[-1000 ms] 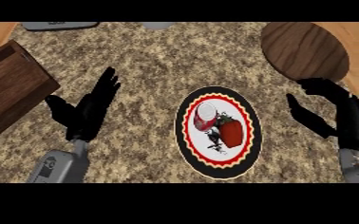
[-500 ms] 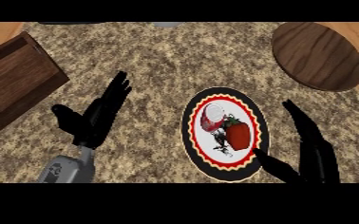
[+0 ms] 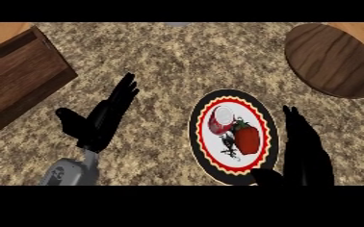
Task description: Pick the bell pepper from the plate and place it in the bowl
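- The bell pepper, red with a green stem, lies on the plate, just left of our right hand. Nothing holds it.
- Our right hand stands beside the plate's right rim with its fingers straight. The thumb is spread away from them, jutting left by the plate's lower rim. We cannot tell whether it touches that rim.
- The brown wooden bowl sits well beyond our right hand's fingertips, apart from the plate.
- Our left hand rests to the left of the plate, well apart from it. Its fingers are straight, its thumb is spread, and it holds nothing.
- A dark wooden board lies beyond our left hand, up and to its left, on the speckled counter.
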{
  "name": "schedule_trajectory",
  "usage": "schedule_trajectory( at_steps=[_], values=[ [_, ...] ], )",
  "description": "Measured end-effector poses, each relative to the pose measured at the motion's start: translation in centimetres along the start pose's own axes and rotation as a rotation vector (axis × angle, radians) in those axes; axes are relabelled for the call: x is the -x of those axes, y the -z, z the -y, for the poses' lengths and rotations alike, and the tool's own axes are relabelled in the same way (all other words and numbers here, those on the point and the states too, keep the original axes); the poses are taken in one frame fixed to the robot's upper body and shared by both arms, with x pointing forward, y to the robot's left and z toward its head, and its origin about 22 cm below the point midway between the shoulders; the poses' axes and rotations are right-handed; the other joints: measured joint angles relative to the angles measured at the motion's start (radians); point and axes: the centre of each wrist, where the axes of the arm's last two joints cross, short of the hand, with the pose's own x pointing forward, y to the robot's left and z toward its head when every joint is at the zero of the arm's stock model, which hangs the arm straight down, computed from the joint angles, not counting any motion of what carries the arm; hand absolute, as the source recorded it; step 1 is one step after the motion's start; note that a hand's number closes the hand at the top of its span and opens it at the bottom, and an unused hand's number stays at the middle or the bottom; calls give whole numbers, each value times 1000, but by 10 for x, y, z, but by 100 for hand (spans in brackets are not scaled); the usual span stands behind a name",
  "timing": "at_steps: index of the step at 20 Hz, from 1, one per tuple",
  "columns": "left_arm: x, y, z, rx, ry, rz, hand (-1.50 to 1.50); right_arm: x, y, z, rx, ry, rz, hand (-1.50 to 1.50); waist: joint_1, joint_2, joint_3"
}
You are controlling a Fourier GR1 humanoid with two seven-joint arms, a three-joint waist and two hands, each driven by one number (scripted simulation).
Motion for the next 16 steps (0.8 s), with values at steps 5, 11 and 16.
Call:
schedule_trajectory(
  at_steps=[5,11,16],
  values=[
    [-1,-1,2,7,-6,-2,0,-41,-5,1,-88,-23,-53,-150,11,4,3],
    [-4,-4,-1,10,-7,7,0,-61,4,-5,-144,-42,-127,-150,12,5,6],
    [-5,-2,-2,-1,-7,6,0,-63,14,-13,-206,-73,-178,-150,8,6,6]
  ],
)
